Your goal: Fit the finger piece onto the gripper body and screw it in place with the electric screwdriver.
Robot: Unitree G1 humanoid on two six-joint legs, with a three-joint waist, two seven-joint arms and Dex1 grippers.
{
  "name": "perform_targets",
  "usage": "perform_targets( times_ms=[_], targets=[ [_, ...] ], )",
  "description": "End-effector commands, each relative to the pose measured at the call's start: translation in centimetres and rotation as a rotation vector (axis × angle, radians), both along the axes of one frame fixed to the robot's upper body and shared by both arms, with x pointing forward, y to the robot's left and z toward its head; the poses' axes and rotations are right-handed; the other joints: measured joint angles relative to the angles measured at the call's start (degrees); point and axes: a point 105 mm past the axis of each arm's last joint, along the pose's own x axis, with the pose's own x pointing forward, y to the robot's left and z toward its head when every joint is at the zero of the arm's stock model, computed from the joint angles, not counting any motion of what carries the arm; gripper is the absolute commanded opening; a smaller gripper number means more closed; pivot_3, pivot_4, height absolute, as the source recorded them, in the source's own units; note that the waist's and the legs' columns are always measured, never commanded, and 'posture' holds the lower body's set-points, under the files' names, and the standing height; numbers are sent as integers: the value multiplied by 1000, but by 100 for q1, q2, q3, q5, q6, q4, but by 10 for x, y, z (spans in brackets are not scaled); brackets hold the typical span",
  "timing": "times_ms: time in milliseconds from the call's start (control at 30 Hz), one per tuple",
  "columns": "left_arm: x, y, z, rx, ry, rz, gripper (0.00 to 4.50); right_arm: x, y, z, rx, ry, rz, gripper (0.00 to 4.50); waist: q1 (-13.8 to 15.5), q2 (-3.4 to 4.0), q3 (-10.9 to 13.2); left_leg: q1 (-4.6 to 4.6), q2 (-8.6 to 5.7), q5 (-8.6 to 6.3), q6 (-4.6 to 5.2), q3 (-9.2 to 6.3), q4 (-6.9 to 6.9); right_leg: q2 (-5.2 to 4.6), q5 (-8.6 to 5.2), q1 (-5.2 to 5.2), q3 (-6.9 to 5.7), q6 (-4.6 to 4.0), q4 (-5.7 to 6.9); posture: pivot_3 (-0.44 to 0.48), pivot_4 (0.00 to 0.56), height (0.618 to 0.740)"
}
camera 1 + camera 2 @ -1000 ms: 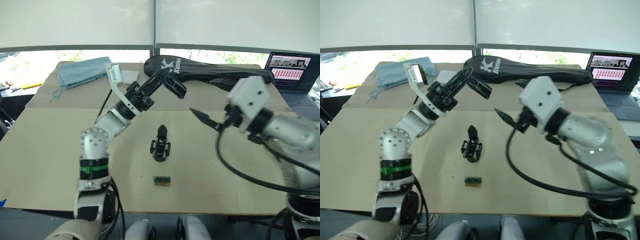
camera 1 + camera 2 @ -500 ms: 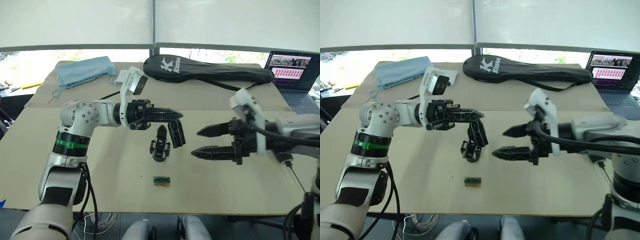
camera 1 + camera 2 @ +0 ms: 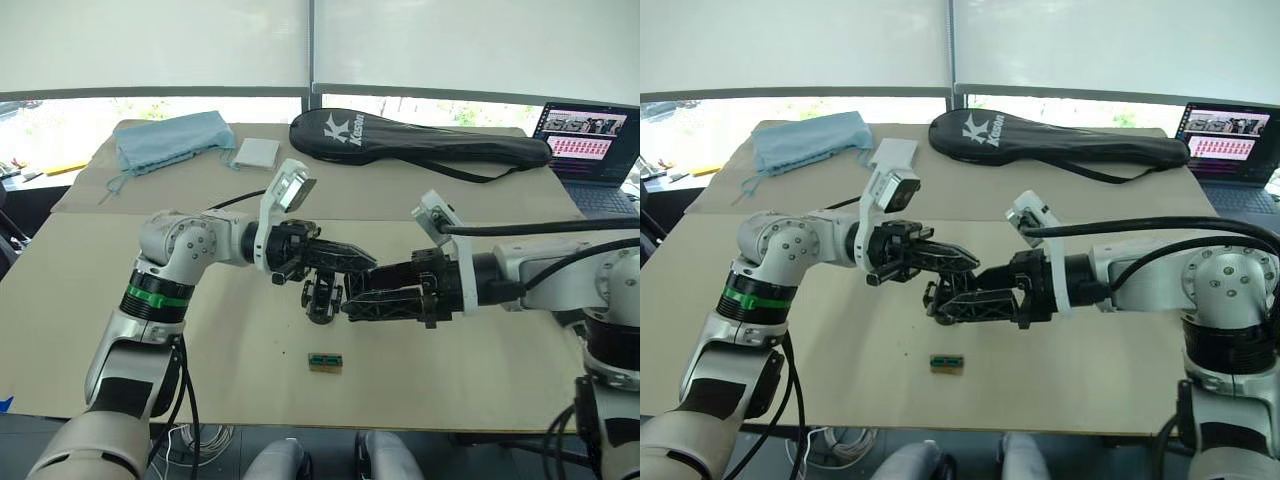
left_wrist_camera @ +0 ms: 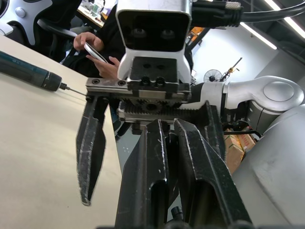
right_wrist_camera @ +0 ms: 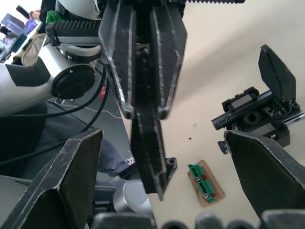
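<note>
Table: tan tabletop, gripper body near its middle.
Left gripper: clamps finger piece.
Right gripper: jaws spread wide.

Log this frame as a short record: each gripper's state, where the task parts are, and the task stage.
left gripper: jaws shut on the finger piece, held above the table
right gripper: jaws open, tips around the finger piece; contact cannot be told
gripper body: standing on the table, its one finger pointing up
electric screwdriver: lying on the table, in neither gripper
green-and-tan block: on the table, nearer the robot than the gripper body
stage: finger piece not yet fitted
</note>
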Motion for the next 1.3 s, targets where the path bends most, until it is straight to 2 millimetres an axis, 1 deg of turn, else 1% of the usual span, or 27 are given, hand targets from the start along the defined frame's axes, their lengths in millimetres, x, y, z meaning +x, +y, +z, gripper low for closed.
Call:
perform_targets(
  times_ms=[33, 133, 167, 233, 400, 467, 533, 567, 733, 833, 867, 900, 933, 967, 1033, 1100, 1133, 1167, 1233, 1267, 1300],
  targets=[
    [-4, 1, 6, -5, -50, -15, 0, -5, 6, 8, 43, 3, -11, 4488, 1, -1, 1, -1, 0, 0, 0, 0, 1, 0, 0, 0, 0, 0, -1, 0, 150, 740],
    [-3, 1, 4, 2, -52, -9, 0, -4, 8, 8, 43, 2, -22, 4488, -2, -1, 1, -3, 1, 1, 3, 2, 2, 0, 0, 1, 2, 0, -2, 0, 150, 740],
    [-3, 1, 4, 2, -52, -8, 0, -4, 8, 7, 42, 3, -23, 4245, 1, -1, 1, -3, 1, 1, 3, 1, 1, 0, 0, 1, 2, 0, -2, 0, 150, 740],
    [-3, 1, 3, 5, -56, -6, 0, -4, 8, 7, 40, 3, -25, 3664, 8, -2, 1, -8, 3, 2, 6, 1, 3, 0, 0, 1, 1, 0, -3, 0, 150, 740],
    [-2, 0, 1, 11, -60, 4, 0, -7, 8, 4, 26, 9, -14, 1926, 15, -2, 1, -16, 3, 0, 15, -1, 4, -1, 1, 0, -3, 2, -14, 0, 150, 740],
    [-2, 0, 0, 14, -61, 6, 0, -7, 9, 4, 27, 10, -12, 1120, 17, -1, 1, -20, 4, 0, 16, -3, 5, -1, 2, 0, -5, 4, -20, 0, 150, 740],
    [-2, 1, -1, 20, -64, 9, 0, -8, 9, 4, 28, 10, -11, 529, 17, -1, 1, -25, 4, 0, 17, -7, 5, -1, 3, -1, -10, 5, -26, 0, 150, 740],
    [-1, 1, -1, 22, -68, 14, 0, -8, 9, 4, 27, 10, -9, 412, 17, -2, 1, -25, 4, 0, 17, -8, 4, -1, 3, -1, -12, 6, -28, 0, 150, 740],
    [-5, 4, -4, 43, -75, -10, 0, -10, 10, 3, 27, 13, 1, 413, 19, -1, 1, -33, 4, 1, 17, -17, 7, -1, 6, 0, -21, 8, -37, 0, 150, 740],
    [-4, 1, -6, 53, -175, 20, 0, -12, 11, 3, 32, 10, 6, 413, 18, -1, 1, -33, 4, 1, 17, -17, 7, -1, 6, 0, -22, 8, -39, 0, 150, 740],
    [3, -3, -4, 57, -230, 86, 436, -13, 12, 4, 41, 1, 8, 413, 21, -2, 1, -34, 4, 1, 17, -17, 6, -1, 7, 0, -22, 8, -41, 0, 150, 740],
    [0, -2, 4, 10, -248, 76, 900, -14, 11, 6, 48, -9, 10, 413, 26, -2, 1, -34, 4, 1, 17, -19, 6, -1, 7, 0, -24, 7, -43, 0, 150, 740],
    [-2, 0, 10, -24, -255, 64, 1221, -14, 11, 7, 52, -16, 11, 407, 33, -2, 1, -34, 4, 1, 17, -21, 7, -1, 9, 1, -25, 8, -46, 0, 150, 740],
    [-2, 3, 14, -46, -247, 68, 1665, -14, 10, 7, 53, -20, 8, 407, 29, -1, 1, -37, 4, 1, 17, -23, 8, -1, 13, 2, -26, 10, -52, 0, 150, 740],
    [3, 14, 21, -79, -264, 101, 2699, -13, 7, 7, 53, -28, -10, 406, 23, -1, 1, -38, 4, 1, 17, -23, 8, -1, 14, 1, -28, 11, -52, 0, 150, 740],
    [11, 32, 28, -144, -337, 157, 3666, -10, 2, 8, 65, -47, -31, 406, 14, -1, 1, -37, 4, 1, 17, -24, 7, 0, 14, 1, -32, 11, -53, 0, 150, 740],
    [15, 39, 29, -152, -366, 187, 4157, -10, 1, 8, 72, -61, -35, 406, 11, -1, 1, -37, 4, 1, 17, -23, 7, 0, 14, 0, -31, 10, -53, 0, 150, 740],
    [20, 48, 26, -145, -422, 213, 4500, -11, -2, 8, 73, -93, -27, 406, 10, -1, 0, -36, 4, 1, 17, -23, 6, 0, 14, 1, -32, 10, -50, 0, 150, 740],
    [30, 67, 15, -87, -496, 273, 4500, -15, -5, 8, 83, -177, 2, 406, 16, 1, 0, -35, 5, 1, 16, -20, 6, 3, 16, 2, -33, 8, -52, 0, 150, 740],
    [35, 82, 0, -19, -575, 293, 4500, -16, -5, 13, 150, -248, 24, 406, 21, 1, -1, -34, 6, 1, 16, -21, 6, 4, 16, 2, -34, 7, -52, 0, 150, 740],
    [37, 91, -10, 33, -626, 295, 4500, -17, -5, 17, 198, -301, 42, 406, 19, 0, -1, -35, 6, 1, 17, -21, 4, 4, 16, 2, -34, 7, -53, 0, 150, 740]
  ],
)
